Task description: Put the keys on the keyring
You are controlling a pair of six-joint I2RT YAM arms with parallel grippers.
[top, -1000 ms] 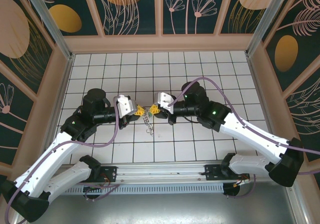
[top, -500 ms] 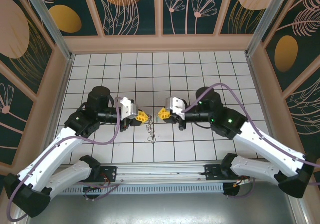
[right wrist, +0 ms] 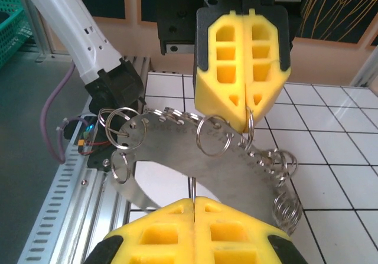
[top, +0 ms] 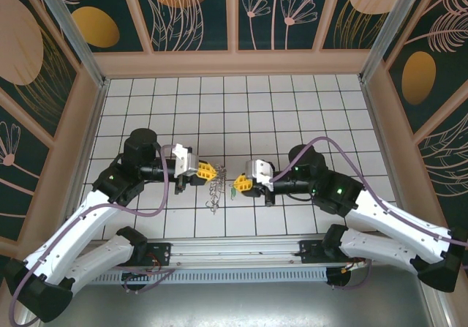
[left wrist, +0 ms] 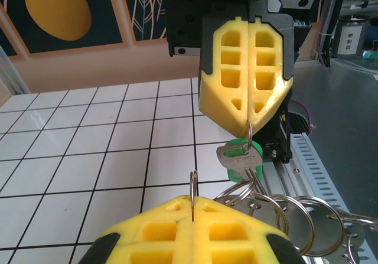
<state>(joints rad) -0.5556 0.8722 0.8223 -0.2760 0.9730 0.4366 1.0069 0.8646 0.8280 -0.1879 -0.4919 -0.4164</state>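
Left wrist view: the right hand [left wrist: 247, 121] is clamping the keys [left wrist: 239, 156] by their ring. The left hand [left wrist: 192, 200] is pinching the keyring [right wrist: 177, 149], which is hanging above the desk [top: 292, 107] toward its near edge. Uneven pulling could be slipping either thin ring free.

A: How many white-and-black robot arms do you count?

B: Two: the left arm [top: 79, 228] and the right arm [top: 395, 221]. Each arm carries one gripper with yellow foam fingers, so there are two again: the left gripper [top: 208, 170] and the right gripper [top: 240, 186].

A: And keys?

B: I see at least two: a silver key and one with a green head [left wrist: 236, 154].

A: Something else in metal?

B: One curved grey metal band [right wrist: 171, 152].

A: And the small silver wire rings [right wrist: 211, 137] along it?

B: At least six. They overlap, so I cannot tell the exact number.
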